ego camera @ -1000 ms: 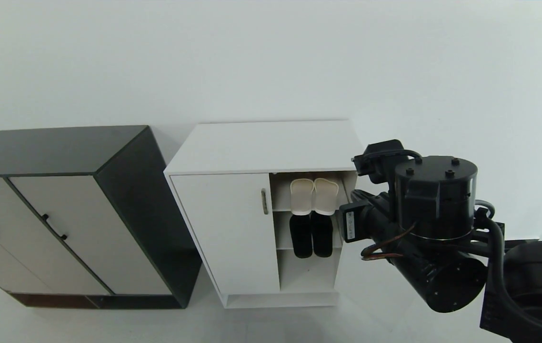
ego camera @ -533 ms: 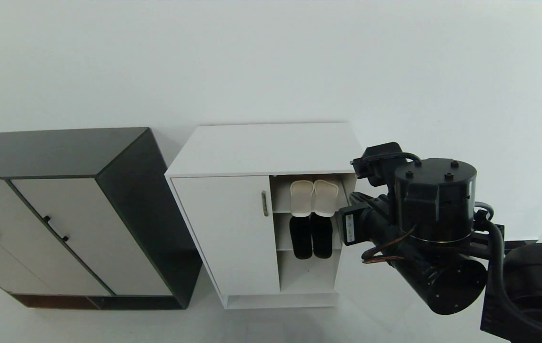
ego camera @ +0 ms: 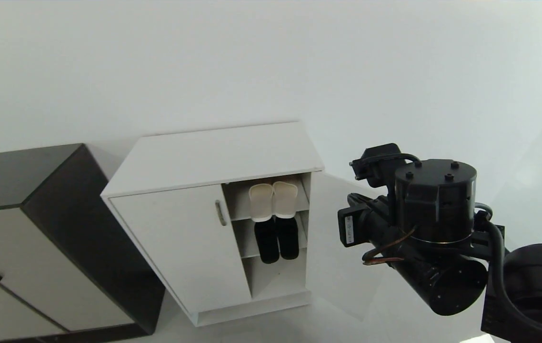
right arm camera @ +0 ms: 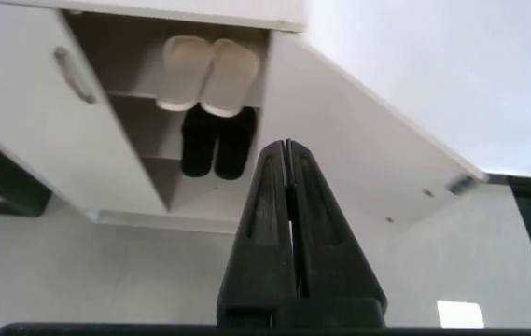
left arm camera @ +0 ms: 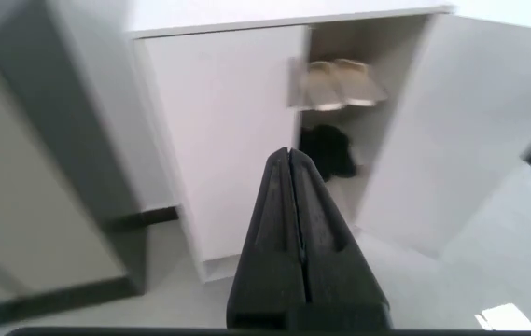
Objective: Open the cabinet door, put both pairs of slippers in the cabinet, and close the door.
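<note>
Right gripper (right arm camera: 288,149) and left gripper (left arm camera: 288,154) pinched together, empty, apart from shelved beige slippers (right arm camera: 209,67) and black slippers (right arm camera: 216,142); open cabinet door (right arm camera: 377,159) partly hidden.

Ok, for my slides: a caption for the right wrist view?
Shut right gripper before the open white cabinet, white slippers shelved above black slippers.

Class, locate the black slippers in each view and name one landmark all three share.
Head view: black slippers on the middle shelf, under the white slippers.
Left wrist view: black slippers on the same shelf.
Right wrist view: black slippers on the same shelf.
Shared landmark: white slippers directly above.
</note>
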Controlling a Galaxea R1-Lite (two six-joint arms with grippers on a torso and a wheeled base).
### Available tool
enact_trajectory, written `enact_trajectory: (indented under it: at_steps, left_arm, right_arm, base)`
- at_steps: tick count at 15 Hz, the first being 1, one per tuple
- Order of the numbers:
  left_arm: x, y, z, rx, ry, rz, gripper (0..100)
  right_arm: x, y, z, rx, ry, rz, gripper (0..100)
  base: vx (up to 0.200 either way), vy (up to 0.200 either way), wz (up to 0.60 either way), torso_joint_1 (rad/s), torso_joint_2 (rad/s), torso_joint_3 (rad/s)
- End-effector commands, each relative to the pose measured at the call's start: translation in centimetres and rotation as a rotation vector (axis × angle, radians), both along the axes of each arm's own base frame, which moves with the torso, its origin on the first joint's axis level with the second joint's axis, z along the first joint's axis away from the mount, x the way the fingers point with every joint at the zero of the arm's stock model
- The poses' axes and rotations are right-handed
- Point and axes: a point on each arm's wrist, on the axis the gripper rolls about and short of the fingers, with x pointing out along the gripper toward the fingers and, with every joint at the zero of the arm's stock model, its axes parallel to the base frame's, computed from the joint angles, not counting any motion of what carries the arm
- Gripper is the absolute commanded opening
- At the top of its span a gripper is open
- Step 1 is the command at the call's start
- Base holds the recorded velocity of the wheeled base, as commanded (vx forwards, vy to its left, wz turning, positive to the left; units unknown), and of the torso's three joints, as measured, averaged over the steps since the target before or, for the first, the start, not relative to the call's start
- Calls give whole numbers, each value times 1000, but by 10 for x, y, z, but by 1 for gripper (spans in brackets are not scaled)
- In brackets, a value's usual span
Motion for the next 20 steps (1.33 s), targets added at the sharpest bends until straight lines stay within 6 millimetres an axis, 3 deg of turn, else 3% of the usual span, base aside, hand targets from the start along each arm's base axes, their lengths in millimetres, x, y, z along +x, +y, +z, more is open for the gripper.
enact_trajectory:
  at_steps: [1, 7, 16, 20]
  left_arm:
    - [0, 0, 0, -1, 1, 2, 0]
    - [0, 0, 0, -1, 1, 2, 0]
    - [0, 0, 0, 1, 1, 2, 0]
    - [0, 0, 0, 1, 1, 2, 0]
  right_arm:
    - [4, -4, 1, 5, -4, -6, 0]
    - [39, -26, 7, 4, -29, -121, 0]
    - [154, -64, 19, 95, 49, -283, 0]
    - [192, -75, 2, 103, 79, -266, 0]
  base:
    - [0, 0, 0, 0, 0, 0]
    - [0, 0, 0, 0, 0, 0]
    - [0, 0, 0, 0, 0, 0]
    - [0, 0, 0, 0, 0, 0]
